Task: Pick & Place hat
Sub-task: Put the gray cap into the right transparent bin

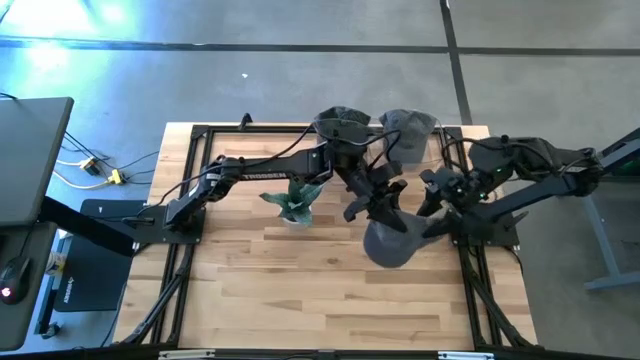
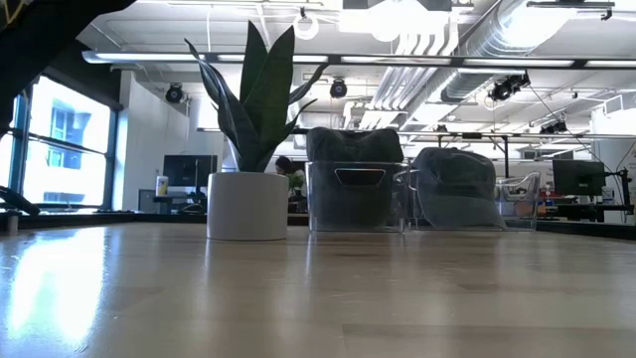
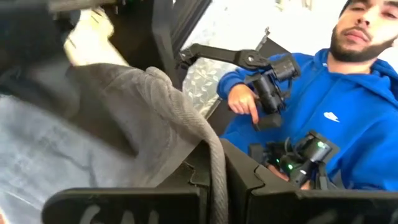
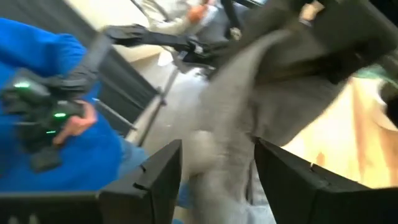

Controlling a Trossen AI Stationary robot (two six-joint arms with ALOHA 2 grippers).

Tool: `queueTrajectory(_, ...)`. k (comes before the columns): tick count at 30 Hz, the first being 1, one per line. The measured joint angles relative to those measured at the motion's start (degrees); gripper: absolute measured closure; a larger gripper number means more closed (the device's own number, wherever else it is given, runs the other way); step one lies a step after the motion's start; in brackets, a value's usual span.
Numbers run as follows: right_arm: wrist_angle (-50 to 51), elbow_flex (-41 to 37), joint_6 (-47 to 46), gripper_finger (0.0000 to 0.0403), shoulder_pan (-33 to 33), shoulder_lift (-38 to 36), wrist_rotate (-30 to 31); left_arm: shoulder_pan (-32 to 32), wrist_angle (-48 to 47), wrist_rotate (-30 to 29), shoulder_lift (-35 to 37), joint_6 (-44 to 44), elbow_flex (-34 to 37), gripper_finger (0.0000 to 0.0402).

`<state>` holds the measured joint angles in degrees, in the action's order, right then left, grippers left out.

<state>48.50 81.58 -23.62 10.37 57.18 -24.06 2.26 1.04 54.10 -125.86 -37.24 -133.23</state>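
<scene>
A grey knit hat (image 1: 390, 245) hangs in the air over the right half of the table, between both arms. My left gripper (image 1: 380, 205) reaches in from the left and is shut on the hat's upper left part. My right gripper (image 1: 432, 208) comes from the right and is part open around its upper right part. The left wrist view shows the hat (image 3: 93, 124) as grey cloth filling the left side. The right wrist view shows the hat (image 4: 249, 93) running away from the fingers. The low view shows neither hat nor grippers. My left gripper (image 3: 214, 193) pinches the hat's thick ribbed rim (image 3: 217, 162) between its two fingers; the rim runs out from the narrow gap as a rolled edge. The hat is lifted clear of the table and hangs below the fingers. My right gripper (image 4: 214, 180) has a bunch of the hat's grey cloth (image 4: 217, 155) between its two fingers, several layers by the look. It comes from the table's right side. The hat is clear of the table, stretched toward the other gripper.
Two clear bins stand at the table's far edge, one with dark hats (image 1: 340, 125) and one with grey hats (image 1: 408, 125). A potted plant (image 1: 295, 205) stands left of the hat. A person in a blue hoodie (image 3: 348, 118) sits beyond the table.
</scene>
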Motion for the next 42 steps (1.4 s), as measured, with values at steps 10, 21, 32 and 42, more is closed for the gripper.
queueTrajectory(10, 0.8, 0.0, 1.1, 0.0289, 0.0, 0.5, 3.8, 0.0, -1.7, -0.8, 0.0, 0.0, 0.0, 0.0385)
queueTrajectory(21, 2.6, 0.0, -0.8, 0.0371, 0.0, 0.2, 3.0, 1.1, -3.6, -3.1, 0.0, 0.2, 0.0, 0.0316)
queueTrajectory(32, 17.9, 0.0, 6.6, 0.0386, 0.0, -0.7, 9.2, 8.2, -8.9, 0.4, 0.0, 1.3, 0.0, 0.0232)
queueTrajectory(42, 28.9, 0.0, 29.5, 0.0388, -7.9, -0.7, 24.5, 12.7, -11.7, -0.9, 2.9, 2.3, -0.2, 0.027)
